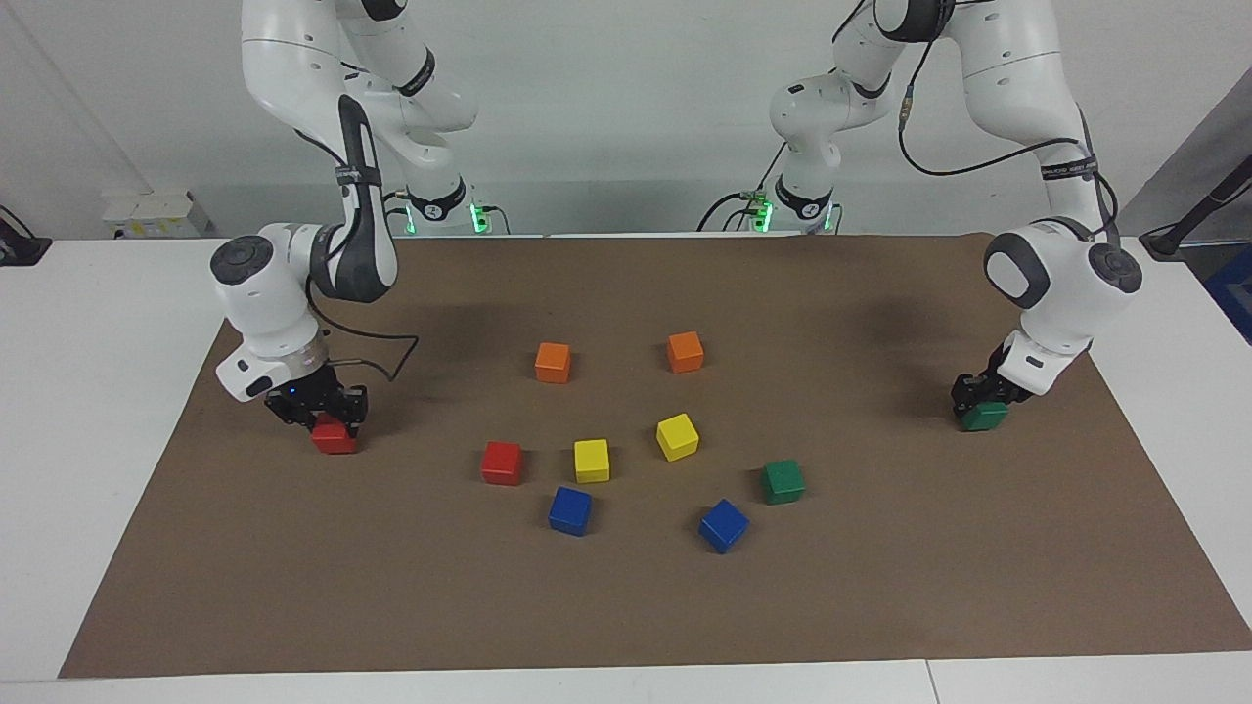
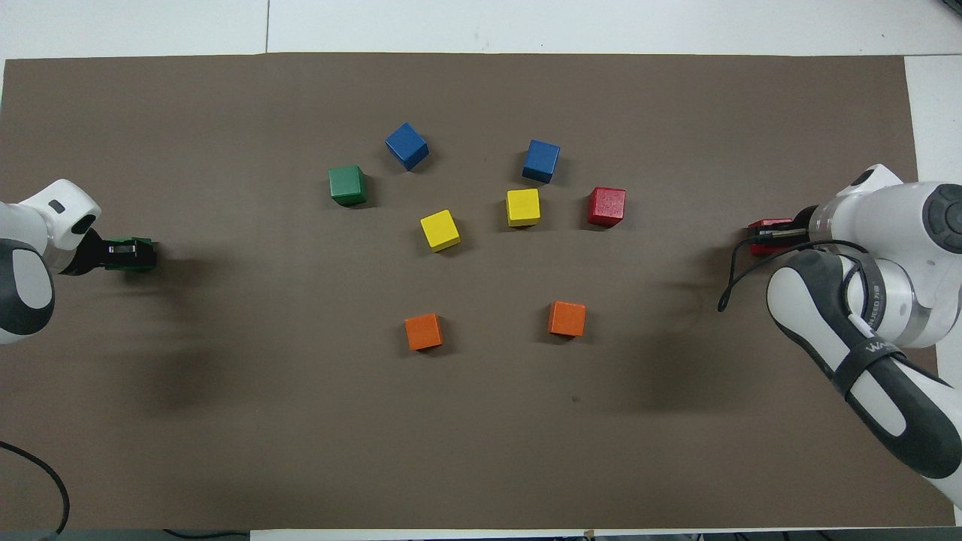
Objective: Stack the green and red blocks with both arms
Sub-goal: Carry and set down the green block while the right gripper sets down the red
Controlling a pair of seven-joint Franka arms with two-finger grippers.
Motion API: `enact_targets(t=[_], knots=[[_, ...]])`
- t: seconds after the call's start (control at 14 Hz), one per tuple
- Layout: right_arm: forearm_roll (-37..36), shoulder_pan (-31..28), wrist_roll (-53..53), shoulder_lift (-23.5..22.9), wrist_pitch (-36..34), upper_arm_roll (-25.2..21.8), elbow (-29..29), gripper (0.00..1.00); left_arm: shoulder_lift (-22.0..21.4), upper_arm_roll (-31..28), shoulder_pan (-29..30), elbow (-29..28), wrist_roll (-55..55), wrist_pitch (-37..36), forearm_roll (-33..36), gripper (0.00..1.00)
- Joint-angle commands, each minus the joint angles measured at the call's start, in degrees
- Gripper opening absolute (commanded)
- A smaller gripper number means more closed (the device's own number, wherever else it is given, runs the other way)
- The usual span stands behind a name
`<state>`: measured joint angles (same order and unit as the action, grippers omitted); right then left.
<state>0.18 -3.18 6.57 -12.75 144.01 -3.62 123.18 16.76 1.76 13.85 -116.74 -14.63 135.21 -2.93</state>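
Right now both arms are each gripping a block low at their own ends of the brown mat (image 1: 626, 606), so the step in hand looks like setting down the first block of each colour.

The right gripper (image 1: 331, 422) is sitting with its jaws closed on a red block (image 1: 335, 440), well apart from the loose red block (image 1: 502, 463) and toward the right arm's end of the tabletop (image 1: 88, 411). That held block is looking as if it is touching the mat or just above it. The left gripper (image 1: 981, 403) is likewise closing its jaws on a green block (image 1: 984, 418), well apart from the loose green block (image 1: 783, 481) and toward the left arm's end.

The loose red block is lying just beside a yellow block (image 1: 591, 460), with a blue block (image 1: 570, 510) near it. The loose green block is lying near the other blue block (image 1: 723, 525) and the other yellow block (image 1: 677, 436). Two orange blocks (image 1: 553, 362) are lying nearer to the robots than the loose red block and play no part.

Nothing is stacked yet. As I judge it, the next move is opening both grippers to set the held blocks down at the mat's ends; after that, each pair of one colour is to be brought together, one block squared over its partner before release, without nudging the yellow and blue neighbours.
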Motion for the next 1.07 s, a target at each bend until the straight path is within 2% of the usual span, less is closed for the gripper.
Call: enact_targets(t=[0.0, 0.21, 0.29, 0.36, 0.43, 0.5, 0.71, 1.0], knots=[[0.5, -1.1, 1.6, -0.9, 2.4, 0.5, 1.0, 0.02, -0.3, 0.0, 0.1, -1.1, -0.7, 1.3, 0.5, 0.99], [0.5, -1.1, 1.5, -1.1, 2.9, 0.5, 1.0, 0.02, -0.3, 0.0, 0.1, -0.9, -0.7, 1.3, 0.5, 1.00], [0.5, -1.0, 1.5, -1.1, 2.9, 0.5, 1.0, 0.06, -0.3, 0.0, 0.1, -0.9, -0.7, 1.3, 0.5, 1.00], [0.5, -1.0, 1.5, -1.1, 2.9, 0.5, 1.0, 0.34, -0.3, 0.0, 0.0, -0.7, -0.7, 1.2, 0.5, 1.00], [0.5, -1.0, 1.4, -1.1, 2.9, 0.5, 1.0, 0.89, -0.2, 0.0, 0.0, -0.5, -0.7, 1.0, 0.5, 1.00], [0.5, -1.0, 1.5, -1.1, 2.3, 0.5, 0.9, 1.00, -0.2, 0.0, -0.1, -0.4, -0.7, 1.0, 0.5, 1.00], [0.5, -0.7, 1.4, 0.2, -0.6, 0.5, -0.5, 1.00, -0.2, 0.1, -0.1, 2.6, -0.6, -2.3, 0.5, 1.00], [0.6, -0.2, 1.0, 4.0, -16.4, 0.6, -8.7, 1.00, 0.0, 0.0, -3.6, 15.3, 3.0, -15.8, 0.6, 1.00]])
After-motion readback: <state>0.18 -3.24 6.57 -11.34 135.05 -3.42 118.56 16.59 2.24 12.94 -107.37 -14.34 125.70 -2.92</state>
